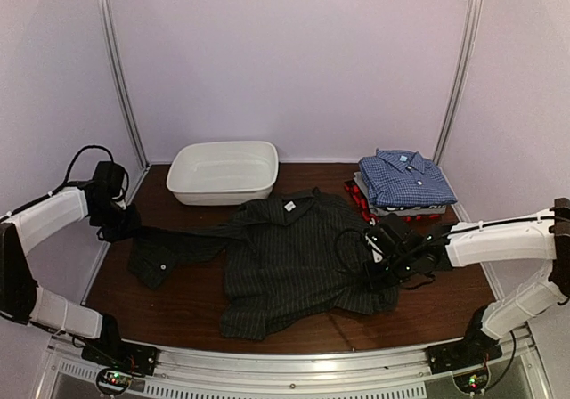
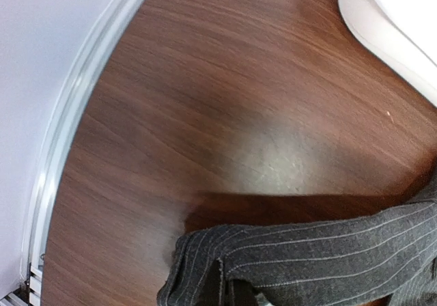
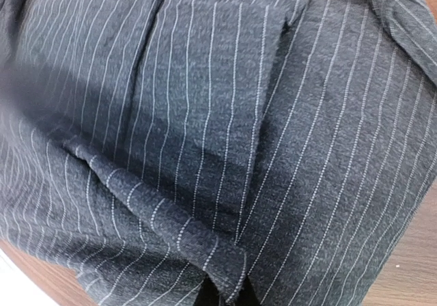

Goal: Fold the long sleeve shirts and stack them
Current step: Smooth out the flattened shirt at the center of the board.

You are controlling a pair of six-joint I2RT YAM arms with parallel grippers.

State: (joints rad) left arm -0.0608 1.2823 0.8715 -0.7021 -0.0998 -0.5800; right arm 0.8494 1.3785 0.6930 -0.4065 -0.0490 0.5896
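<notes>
Top external view: the black pinstriped shirt (image 1: 285, 256) lies spread on the brown table (image 1: 178, 305), in the middle, collar toward the far side and just near of the white tub (image 1: 223, 172). Its left sleeve (image 1: 174, 249) stretches out toward the left edge, with the cuff hanging back toward the near side. My left claw (image 1: 120, 228) sits at the far-left end of that sleeve. My own camera there shows pinstriped cloth bunching up at the bottom of the frame and casting a shadow on the wood below, so I am closed and pinching the sleeve.

My right claw (image 1: 385, 270) rests on the right side of the shirt's body. From that wrist I see mostly pinstripes, with a ridge of fabric gathered into the spot where my fingers meet. They are together, clamped on that fold.

At the far right stands a stack. The blue checked shirt (image 1: 405, 176) is folded on top, a grey shirt (image 1: 396, 208) under it, and a red-and-black shirt (image 1: 356, 199) shows at the bottom.
</notes>
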